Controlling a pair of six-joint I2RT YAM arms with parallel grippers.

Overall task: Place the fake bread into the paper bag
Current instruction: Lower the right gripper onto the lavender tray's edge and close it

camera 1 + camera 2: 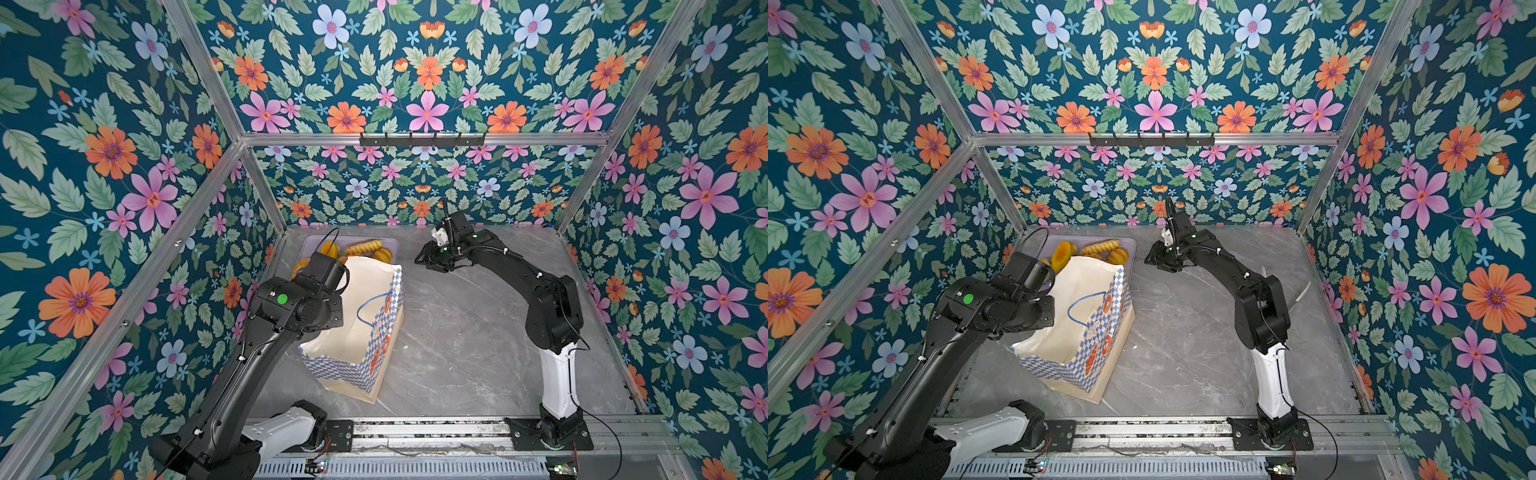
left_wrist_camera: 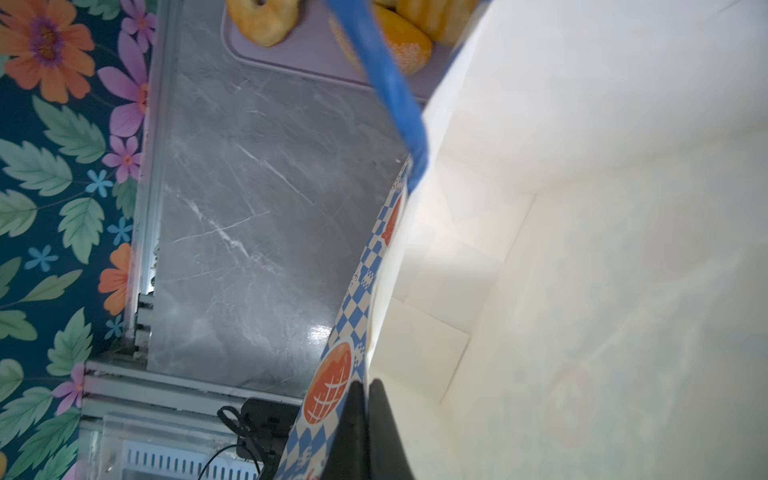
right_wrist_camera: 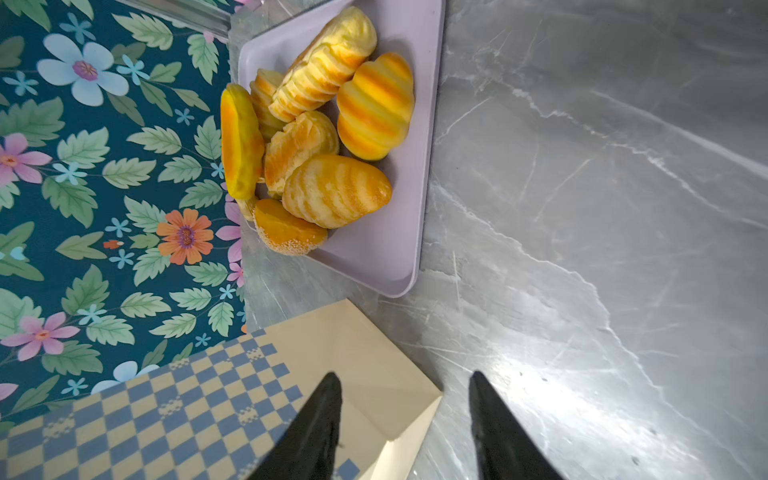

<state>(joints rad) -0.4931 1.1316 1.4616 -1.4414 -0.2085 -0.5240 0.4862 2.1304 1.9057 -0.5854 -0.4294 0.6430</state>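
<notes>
1 grip: your L gripper pinches paper bag wall.
R gripper: spread.
Fake bread: on lilac tray.

Two black jointed arms on a silver rail.
The left arm, rooted at seven o'clock, and the right arm, at five o'clock, each have a glossy white lower link above a screwed black base plate. Thin black cables trail along them, and a round green dot marks the left one's bulky joint housing.
</notes>
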